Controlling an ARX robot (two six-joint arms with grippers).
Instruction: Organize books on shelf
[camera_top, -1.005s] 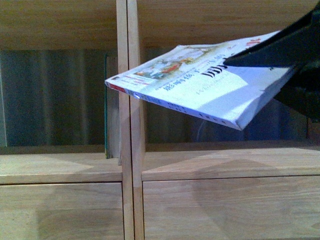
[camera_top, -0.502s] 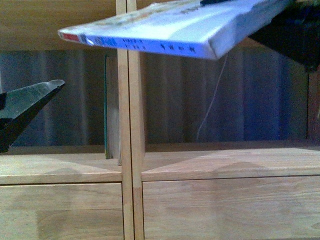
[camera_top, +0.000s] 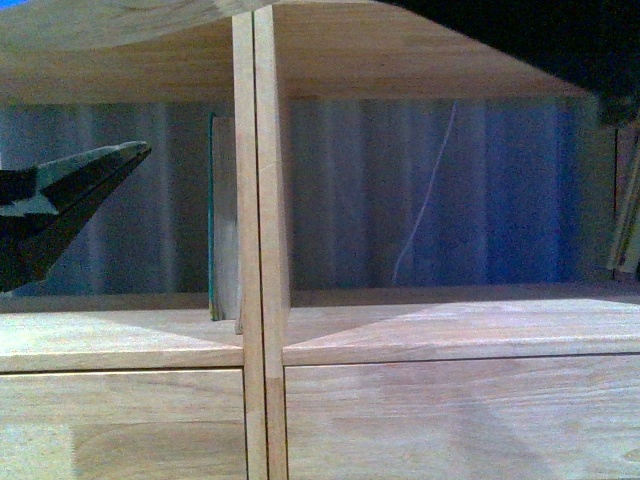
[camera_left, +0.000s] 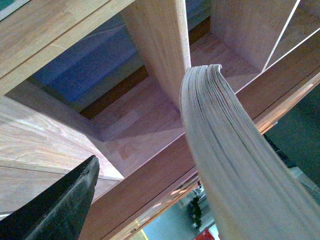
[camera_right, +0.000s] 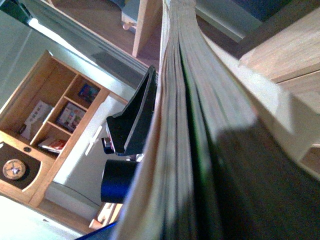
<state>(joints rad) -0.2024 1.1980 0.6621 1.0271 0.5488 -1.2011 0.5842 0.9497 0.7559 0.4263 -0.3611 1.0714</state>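
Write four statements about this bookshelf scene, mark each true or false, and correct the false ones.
1. A thin green book stands upright against the left side of the divider. True.
2. The compartment right of the divider holds a stack of books. False: no books show there, only a thin white cable at the back.
3. The left gripper is clamped on the green book. False: it hangs to the book's left, apart from it.
4. In the right wrist view, a paperback shows its page edges, with a black finger against it. True.
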